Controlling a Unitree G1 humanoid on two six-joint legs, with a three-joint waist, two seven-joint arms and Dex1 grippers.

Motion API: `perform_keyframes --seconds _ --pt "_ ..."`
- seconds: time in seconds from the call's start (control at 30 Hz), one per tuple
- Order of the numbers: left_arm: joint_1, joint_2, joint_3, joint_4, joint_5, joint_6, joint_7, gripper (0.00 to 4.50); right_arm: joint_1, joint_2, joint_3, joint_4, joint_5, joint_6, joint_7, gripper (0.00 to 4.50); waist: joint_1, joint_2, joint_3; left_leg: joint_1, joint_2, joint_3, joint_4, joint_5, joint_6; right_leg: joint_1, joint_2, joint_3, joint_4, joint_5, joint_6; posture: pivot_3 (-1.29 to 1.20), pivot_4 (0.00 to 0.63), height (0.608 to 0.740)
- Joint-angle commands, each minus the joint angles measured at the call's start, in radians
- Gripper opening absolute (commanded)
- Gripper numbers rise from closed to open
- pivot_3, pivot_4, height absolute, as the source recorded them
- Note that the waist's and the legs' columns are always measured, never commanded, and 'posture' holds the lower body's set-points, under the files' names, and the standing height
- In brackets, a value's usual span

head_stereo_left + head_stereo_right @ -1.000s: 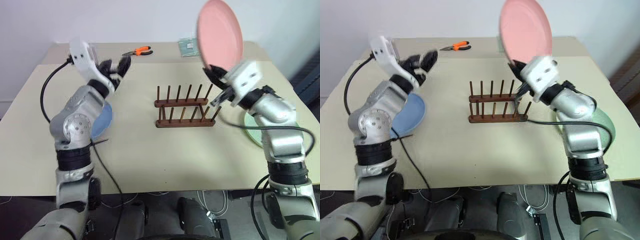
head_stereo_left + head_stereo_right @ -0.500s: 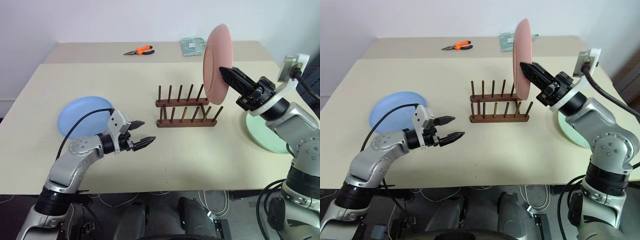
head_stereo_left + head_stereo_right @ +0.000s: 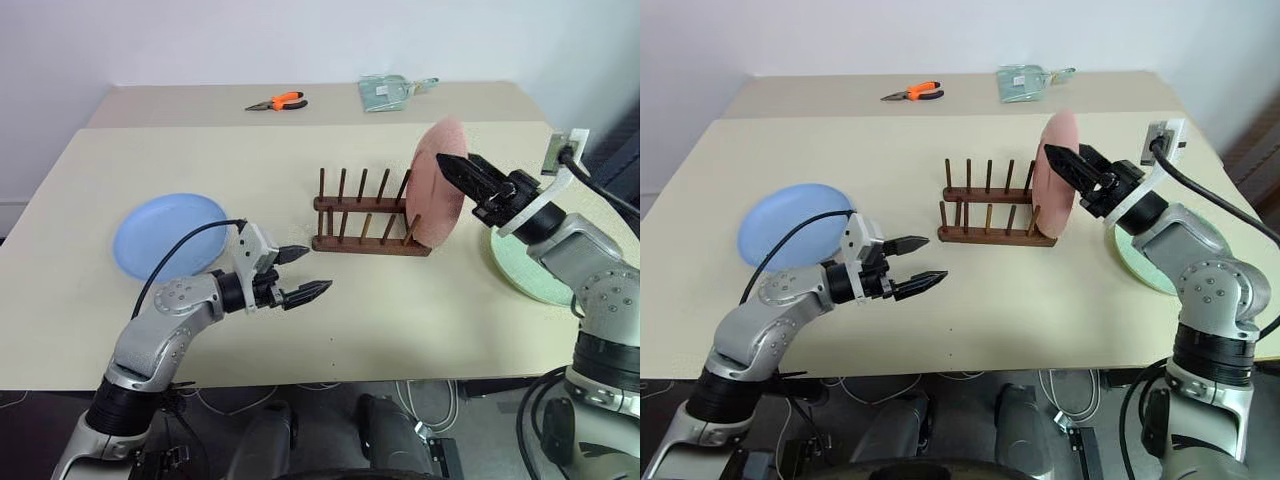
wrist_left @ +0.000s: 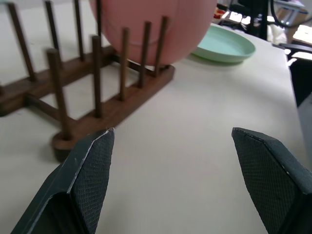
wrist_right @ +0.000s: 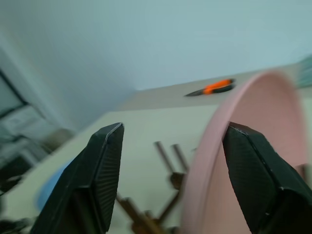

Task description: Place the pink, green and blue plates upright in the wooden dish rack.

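Note:
The pink plate [image 3: 438, 190] stands on edge at the right end of the wooden dish rack [image 3: 362, 216], leaning against the end pegs. My right gripper [image 3: 455, 162] is open, its fingers spread to either side of the plate's upper rim. In the right wrist view the pink plate [image 5: 243, 102] lies close to one finger. The blue plate [image 3: 165, 232] lies flat at the left, and the green plate [image 3: 525, 265] lies flat at the right under my right arm. My left gripper [image 3: 300, 272] hovers low over the table, open and empty, pointing toward the rack [image 4: 97, 87].
Orange-handled pliers [image 3: 277, 101] and a clear packet [image 3: 390, 91] lie at the table's far edge. Bare tabletop [image 3: 400, 300] stretches in front of the rack. The rack's other slots hold nothing.
The right gripper lowered the pink plate from above into the rack's right end and opened. My left arm dropped from a raised pose to low over the table, staying open.

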Motion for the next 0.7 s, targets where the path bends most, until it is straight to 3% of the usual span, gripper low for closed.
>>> perform_keyframes --seconds 0.03,0.23,0.43,0.67,0.7 --pt "-0.003 -0.008 -0.019 -0.028 0.015 -0.012 -0.008 3.95 -0.016 -0.057 -0.119 -0.011 -0.015 -0.067 -0.005 2.85 0.001 0.0 0.0 0.0 0.0 0.0 0.0 0.0 0.0 0.0 0.0 0.0 0.0 0.0 0.0 0.0 0.15 0.74" --pt "-0.026 -0.018 -0.065 0.023 0.071 -0.041 -0.023 3.95 0.159 -0.171 -0.2 0.011 -0.17 -0.115 -0.005 2.85 0.013 0.0 0.0 0.0 0.0 0.0 0.0 0.0 0.0 0.001 0.0 0.0 -0.001 0.0 0.0 0.0 0.15 0.74" --pt "-0.059 -0.04 -0.099 0.066 0.102 -0.063 -0.06 3.95 0.443 -0.312 0.096 0.004 -0.585 -0.288 0.079 2.85 0.013 0.001 -0.001 0.0 0.0 0.002 0.001 0.0 0.0 0.001 0.0 0.0 -0.001 -0.003 0.003 0.0 0.15 0.74" --pt "-0.078 -0.054 -0.104 0.071 0.11 -0.06 -0.074 3.95 0.434 -0.295 0.256 0.136 -0.825 -0.328 0.021 2.85 0.017 0.003 -0.001 0.0 0.0 0.002 0.001 0.0 0.0 0.001 0.0 0.001 0.0 -0.003 0.003 0.0 0.15 0.74" --pt "-0.076 -0.054 -0.104 0.07 0.11 -0.06 -0.075 3.95 0.426 -0.294 0.264 0.155 -0.848 -0.334 0.015 2.3 0.017 0.003 -0.001 0.001 0.0 0.003 0.002 0.0 0.0 0.001 0.0 0.001 0.0 -0.002 0.003 0.0 0.15 0.74"
